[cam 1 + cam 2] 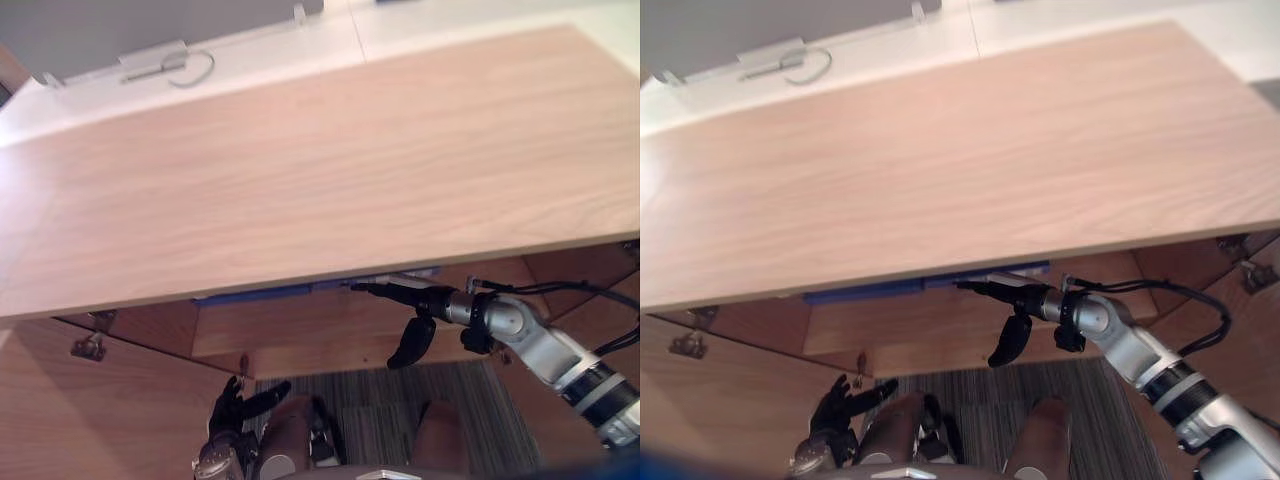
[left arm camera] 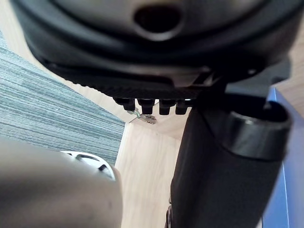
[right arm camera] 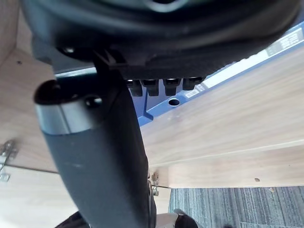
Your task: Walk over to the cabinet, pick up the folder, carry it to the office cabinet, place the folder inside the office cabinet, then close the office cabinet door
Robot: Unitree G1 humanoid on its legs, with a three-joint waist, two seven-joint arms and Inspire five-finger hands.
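A blue folder point(image 1: 250, 295) lies flat on the shelf point(image 1: 300, 330) just under the wooden top point(image 1: 320, 170) of the office cabinet, with only its front edge showing. My right hand point(image 1: 420, 300) reaches in under the top from the right. Its fingers are straight and rest along the folder's right end point(image 3: 228, 71), while the thumb point(image 1: 410, 345) hangs down in front of the shelf edge. Down near the carpet, my left hand point(image 1: 232, 408) hangs with relaxed, spread fingers and holds nothing.
Both cabinet doors stand open: one wooden door point(image 1: 100, 410) at lower left with a metal hinge point(image 1: 88, 347), the other point(image 1: 1240, 330) at right. Striped grey carpet point(image 1: 380, 400) lies before the cabinet. A white ledge with a cable outlet point(image 1: 160, 62) runs behind the top.
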